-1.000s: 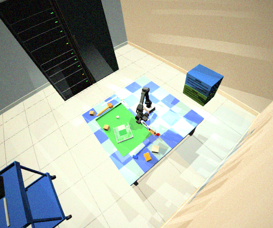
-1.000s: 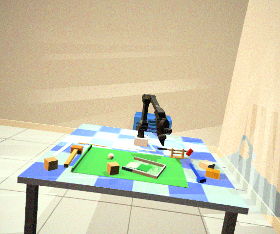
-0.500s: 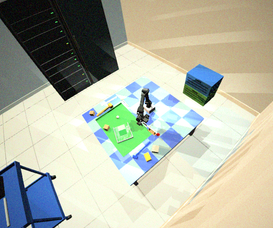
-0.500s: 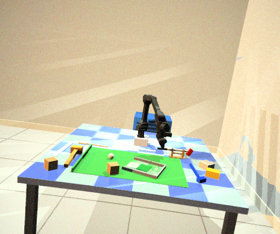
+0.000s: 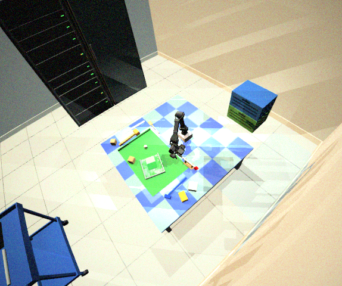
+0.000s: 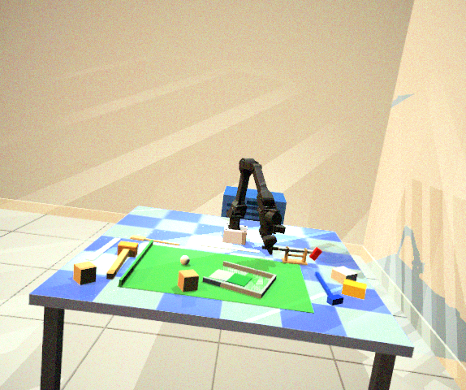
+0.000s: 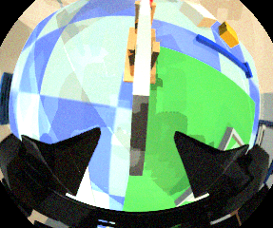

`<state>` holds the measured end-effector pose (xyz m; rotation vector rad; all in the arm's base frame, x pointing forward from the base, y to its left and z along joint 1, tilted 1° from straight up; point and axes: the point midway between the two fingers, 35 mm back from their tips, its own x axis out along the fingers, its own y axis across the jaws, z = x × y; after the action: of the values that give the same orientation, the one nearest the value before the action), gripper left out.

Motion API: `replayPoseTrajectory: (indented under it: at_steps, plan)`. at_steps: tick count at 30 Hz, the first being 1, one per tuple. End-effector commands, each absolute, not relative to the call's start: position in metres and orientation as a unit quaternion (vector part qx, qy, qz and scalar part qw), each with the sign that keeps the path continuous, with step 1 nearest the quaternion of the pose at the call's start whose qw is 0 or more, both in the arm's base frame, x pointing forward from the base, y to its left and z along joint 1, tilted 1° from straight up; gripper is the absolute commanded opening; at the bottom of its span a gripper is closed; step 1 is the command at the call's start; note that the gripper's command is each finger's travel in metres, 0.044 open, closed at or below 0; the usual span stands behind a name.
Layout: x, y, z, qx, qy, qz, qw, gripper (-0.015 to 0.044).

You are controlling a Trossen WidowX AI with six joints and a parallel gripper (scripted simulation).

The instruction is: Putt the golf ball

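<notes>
The red-headed putter (image 5: 195, 168) (image 6: 315, 253) (image 7: 142, 71) lies across a small wooden rack (image 5: 188, 165) (image 6: 295, 262) (image 7: 134, 35), its dark grip toward the arm. My gripper (image 5: 179, 155) (image 6: 269, 250) (image 7: 138, 133) is open and points down over the grip. In the wrist view the grip runs between the spread fingers, held by neither. The white golf ball (image 5: 145, 146) (image 6: 184, 260) rests on the green mat (image 5: 171, 181) (image 6: 161, 268) (image 7: 198, 85), outside the wrist view. The raised green (image 5: 151, 166) (image 6: 239, 279) is inside a low-walled frame with a pale ramp (image 5: 150, 159) (image 6: 221, 275).
A blue club (image 5: 177, 185) (image 6: 325, 287) (image 7: 226, 53), a yellow block (image 5: 183, 196) (image 6: 354, 288) (image 7: 228, 34) and a white block (image 5: 192, 186) (image 7: 198, 13) lie beyond the mat. An orange mallet (image 5: 128, 138) (image 6: 119, 261) lies behind the dark rail. One wooden cube (image 5: 131, 159) (image 6: 187, 280) is on the mat.
</notes>
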<state>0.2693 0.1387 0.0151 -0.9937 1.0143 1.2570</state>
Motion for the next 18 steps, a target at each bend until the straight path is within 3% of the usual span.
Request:
replayPoseTrajectory:
  at_steps: [1,8,18]
  plan:
    - [0.2687,0.1380,0.0077,-0.427,0.435,0.539,0.581,0.0440]
    - [0.2687,0.1378,-0.0009,-0.427,0.435,0.539,0.581,0.0440]
    - [0.2689,0.1384,0.0029,-0.425,0.436,0.539,0.582,0.0177]
